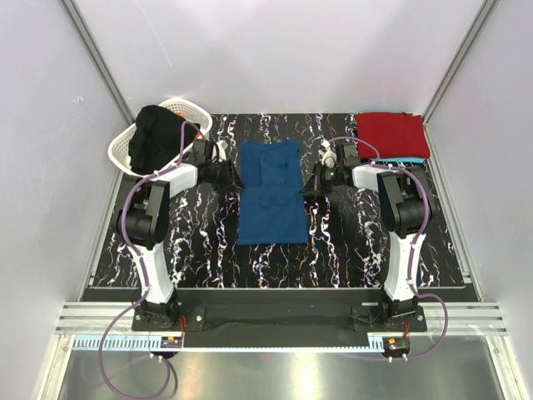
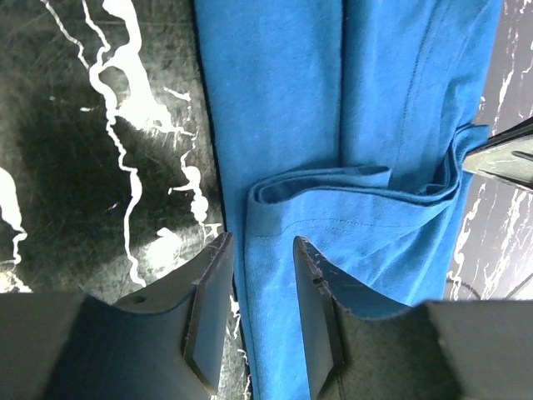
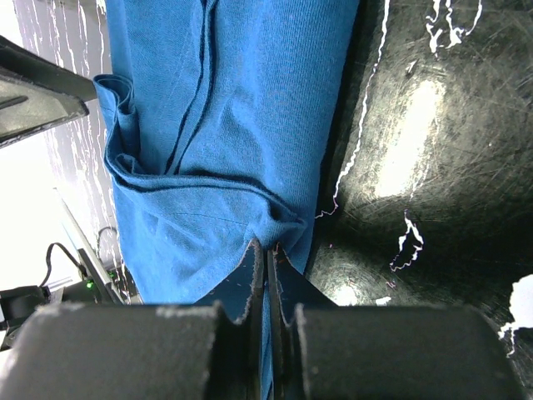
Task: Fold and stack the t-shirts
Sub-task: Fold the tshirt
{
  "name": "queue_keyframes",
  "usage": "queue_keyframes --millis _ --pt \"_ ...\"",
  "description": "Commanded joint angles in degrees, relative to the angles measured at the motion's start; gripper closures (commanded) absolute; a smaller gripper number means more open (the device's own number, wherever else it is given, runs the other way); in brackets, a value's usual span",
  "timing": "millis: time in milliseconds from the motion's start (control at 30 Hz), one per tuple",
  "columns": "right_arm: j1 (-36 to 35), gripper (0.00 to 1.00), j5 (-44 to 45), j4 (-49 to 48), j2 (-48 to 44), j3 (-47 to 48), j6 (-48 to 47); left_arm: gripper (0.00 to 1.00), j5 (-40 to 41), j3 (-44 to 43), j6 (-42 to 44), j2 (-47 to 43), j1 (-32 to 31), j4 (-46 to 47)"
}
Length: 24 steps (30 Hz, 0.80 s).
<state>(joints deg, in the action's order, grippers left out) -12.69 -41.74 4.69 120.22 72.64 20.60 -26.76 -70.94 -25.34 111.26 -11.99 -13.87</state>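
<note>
Bright, even overhead light; top view sharp.
White glare on glossy black tabletop (image 3: 408, 142) in right wrist view, soft shadow in left.

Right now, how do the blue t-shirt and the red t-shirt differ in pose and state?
The blue t-shirt lies long at centre, partly folded; the red t-shirt is folded compact at far right. The right gripper pinches the blue one; no gripper touches the red one. Both lie flat.

Blue t-shirt (image 2: 333, 125) soft matt knit cloth; table (image 2: 83, 167) glossy black marbled, scuffed
</note>
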Motion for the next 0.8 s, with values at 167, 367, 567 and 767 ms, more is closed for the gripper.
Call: queue_keyframes --millis 167,367,567,767 --pt "0.2 0.98 -1.7 -1.5 0.3 1.4 0.1 0.62 -3.1 -3.2 -0.1 2.9 0.3 3.7" --pt "0.2 0.98 -1.3 -1.6 -0.4 0.7 0.1 0.72 -3.3 -2.3 -1.1 3.6 0.2 5.2" --pt "0.3 0.98 -0.6 -1.5 -1.7 0.1 -0.3 1.00 -3.0 -3.2 -4.4 3.0 0.1 3.2" --pt "0.2 0.99 -0.7 -6.4 -4.6 -1.3 0.6 1.00 -1.6 -2.0 -6.8 -0.3 -0.8 3.3"
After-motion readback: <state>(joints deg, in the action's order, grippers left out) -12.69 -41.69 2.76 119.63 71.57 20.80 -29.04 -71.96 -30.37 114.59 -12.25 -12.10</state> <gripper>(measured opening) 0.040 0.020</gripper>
